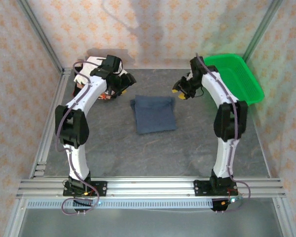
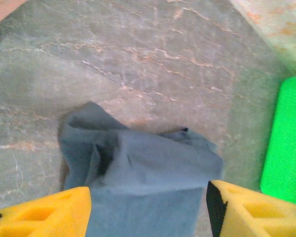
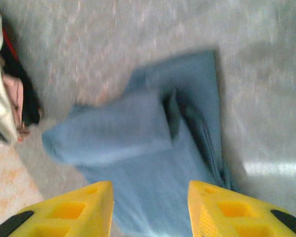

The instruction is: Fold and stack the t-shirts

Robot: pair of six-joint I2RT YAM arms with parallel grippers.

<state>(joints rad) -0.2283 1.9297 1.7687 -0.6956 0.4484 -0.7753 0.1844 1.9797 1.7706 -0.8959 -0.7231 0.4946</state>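
Top external view: a plain navy-blue shirt (image 1: 154, 114) is shown folded into a rough rectangle, lying flat near the middle of the grey, stone-veined table (image 1: 197, 148), with slightly uneven edges at its far side. A stack of folded shirts (image 1: 89, 66), white on top with red and dark layers beneath, is seen in the far-left corner, partly covered by the left arm (image 1: 84, 101). A green plastic mesh basket (image 1: 239, 79) is set in the far-right corner, beside the right arm (image 1: 222, 98). Left wrist view: the left gripper (image 2: 148, 207) is held above the shirt with its blocky yellow fingers (image 2: 49, 215) spread wide and nothing pinched. The soft cloth is seen between them, creased and bunched into a rounded hump at its far-left corner, and the smooth green basket wall is seen at the right edge. Right wrist view (blurred): the right gripper (image 3: 150, 207) is likewise held over the shirt, its yellow fingers (image 3: 74, 210) parted and gripping nothing. A flap of the cloth is seen doubled over the rest, leaving a dark crease, and the folded stack is seen at the left edge, apart from the blue shirt.
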